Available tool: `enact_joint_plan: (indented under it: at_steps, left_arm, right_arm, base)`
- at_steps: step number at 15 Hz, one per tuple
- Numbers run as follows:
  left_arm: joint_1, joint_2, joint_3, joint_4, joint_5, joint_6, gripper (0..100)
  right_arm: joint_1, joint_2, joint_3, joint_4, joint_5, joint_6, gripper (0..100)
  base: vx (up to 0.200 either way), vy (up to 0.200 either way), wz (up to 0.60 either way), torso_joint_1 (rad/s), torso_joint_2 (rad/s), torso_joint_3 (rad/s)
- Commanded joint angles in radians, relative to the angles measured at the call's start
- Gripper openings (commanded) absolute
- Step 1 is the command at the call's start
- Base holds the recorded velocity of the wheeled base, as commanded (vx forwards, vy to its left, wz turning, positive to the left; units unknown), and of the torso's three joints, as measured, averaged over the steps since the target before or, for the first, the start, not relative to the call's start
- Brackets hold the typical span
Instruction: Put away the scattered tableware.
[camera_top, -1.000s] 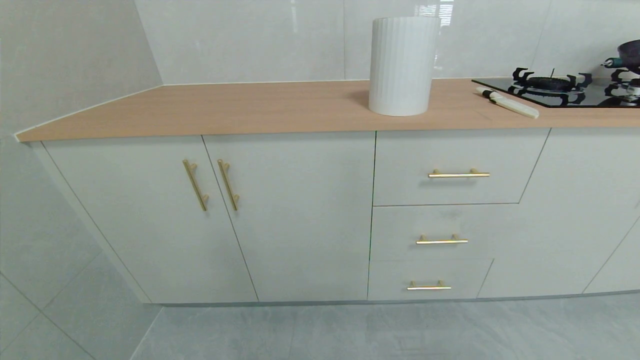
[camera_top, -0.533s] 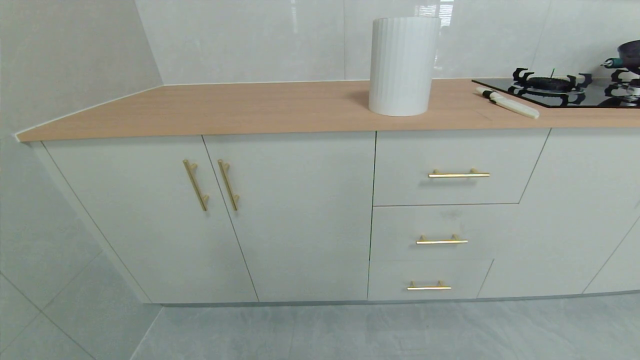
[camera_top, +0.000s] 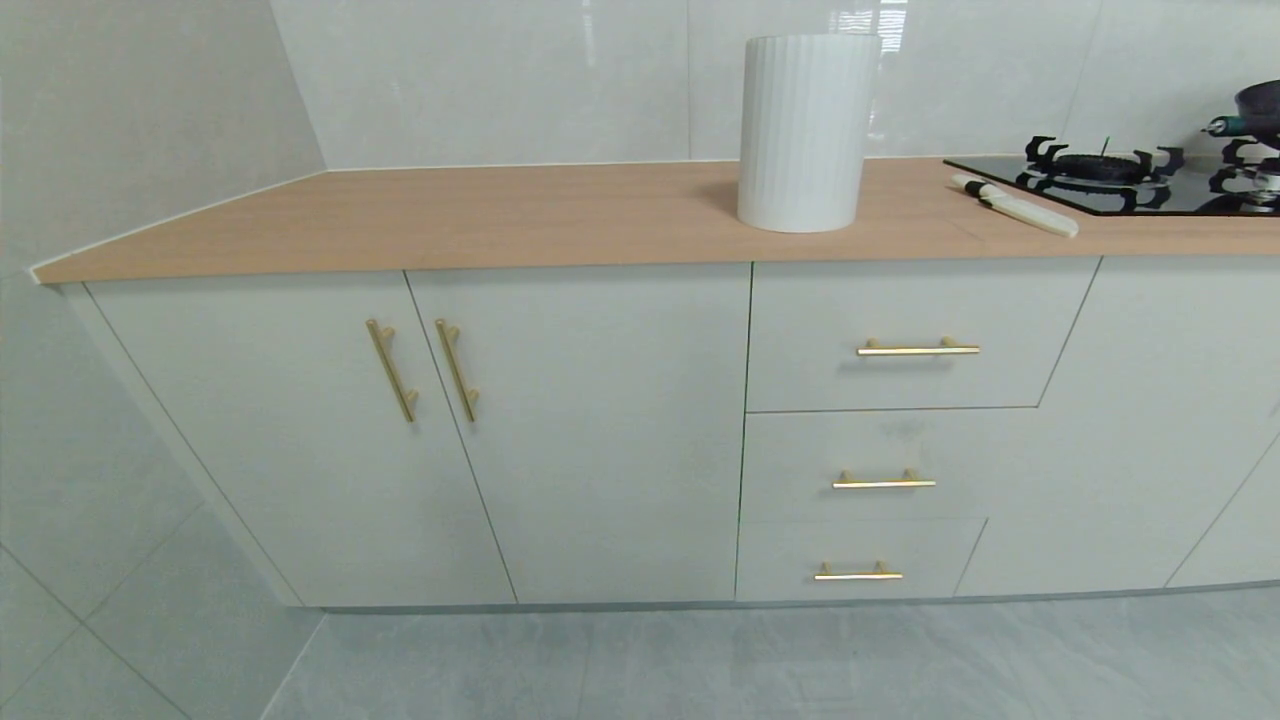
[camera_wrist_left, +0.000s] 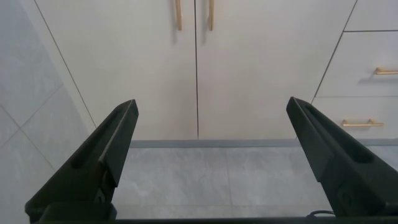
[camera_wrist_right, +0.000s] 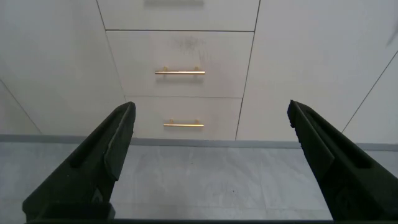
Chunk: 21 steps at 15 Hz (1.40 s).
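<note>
Nothing has shifted since a second ago: the head view and everything in it match the earlier frames. On the wooden countertop (camera_top: 450, 215) a tall white ribbed canister (camera_top: 805, 130) stands upright near the back wall. To its right a cream-white knife (camera_top: 1012, 204) lies flat on the wood, just beside the front left corner of the black gas hob (camera_top: 1120, 180). A dark pan (camera_top: 1258, 105) sits on the hob at the far right edge.

Below the counter are two closed cabinet doors (camera_top: 500, 440) with upright gold handles, and to their right a stack of three closed drawers (camera_top: 900, 330) with gold bar handles.

The left gripper (camera_wrist_left: 211, 165) hangs low in front of the cabinet doors, above the grey floor tiles (camera_wrist_left: 186, 180), its two dark fingers (camera_wrist_left: 93, 168) spread wide with nothing between them. The right gripper (camera_wrist_right: 208, 165) hangs low before the two lower drawers, its jaws likewise wide apart and holding nothing.
</note>
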Motion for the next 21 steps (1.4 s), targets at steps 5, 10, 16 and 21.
enact_joint_plan:
  at_steps: [5, 10, 16, 21]
  left_arm:
    - [0.0, 0.0, 0.001, 0.0, -0.003, 0.003, 100]
    - [0.0, 0.002, 0.0, 0.0, 0.002, -0.003, 100]
    - [0.0, 0.002, 0.0, 0.0, 0.002, -0.005, 100]
    - [0.0, 0.002, 0.0, 0.0, 0.002, -0.005, 100]
  right_arm:
    - [0.001, 0.002, 0.0, 0.001, -0.001, 0.011, 100]
    - [0.001, 0.002, 0.0, 0.001, -0.001, 0.011, 100]
    - [0.001, 0.002, 0.0, 0.001, -0.001, 0.011, 100]
    - [0.001, 0.002, 0.0, 0.001, 0.001, 0.011, 100]
  base:
    - [0.0, 0.0, 0.0, 0.0, 0.0, 0.0]
    - [0.04, 0.0, 0.0, 0.0, 0.0, 0.0]
    - [0.2, 0.0, 0.0, 0.002, 0.0, 0.0]
    - [0.08, 0.0, 0.0, 0.001, 0.0, 0.001]
